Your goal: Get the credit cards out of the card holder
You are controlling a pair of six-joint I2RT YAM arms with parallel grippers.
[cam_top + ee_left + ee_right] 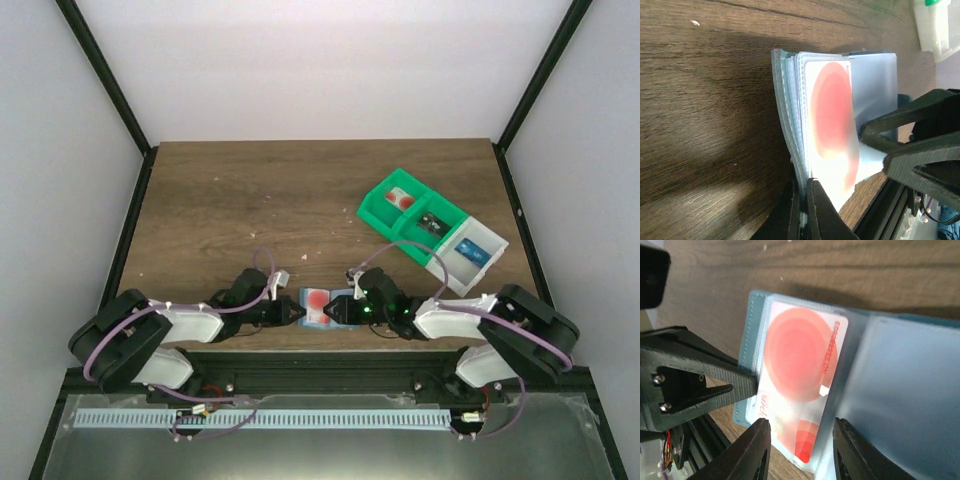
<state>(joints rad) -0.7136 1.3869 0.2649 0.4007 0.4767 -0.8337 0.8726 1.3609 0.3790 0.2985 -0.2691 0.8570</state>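
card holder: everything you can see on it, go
The card holder is a light-blue, book-like wallet lying open near the front edge of the table. It has a stitched teal cover and stacked clear plastic sleeves. The top left sleeve holds a white card with red circles, and the right page looks empty. The left gripper is shut on its left edge. The right gripper is open, straddling the carded sleeve's near end; contact unclear.
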